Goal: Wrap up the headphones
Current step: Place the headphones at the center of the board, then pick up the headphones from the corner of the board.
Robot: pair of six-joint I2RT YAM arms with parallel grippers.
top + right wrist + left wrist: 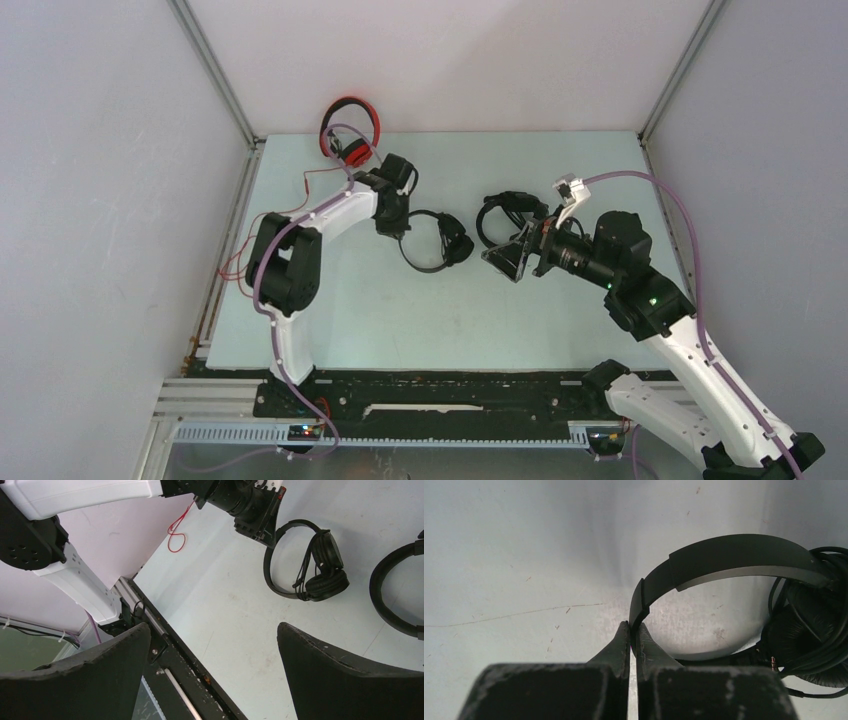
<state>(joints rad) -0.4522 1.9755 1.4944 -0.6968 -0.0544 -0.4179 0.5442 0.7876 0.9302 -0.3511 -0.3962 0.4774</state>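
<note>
Black plastic over-ear headphones [734, 555] flat on pale counter [524, 555]; my left pincer [633, 628] together, tips at headband; my right pincer [214, 630] apart above counter.

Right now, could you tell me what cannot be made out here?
- Right black headset: right gripper hides part in the top view; right wrist view's edge cuts it off.
- Left gripper: shut by the band of the left black headset; contact unclear in left wrist view.
- Red headphones: cable end too thin in top view.
</note>
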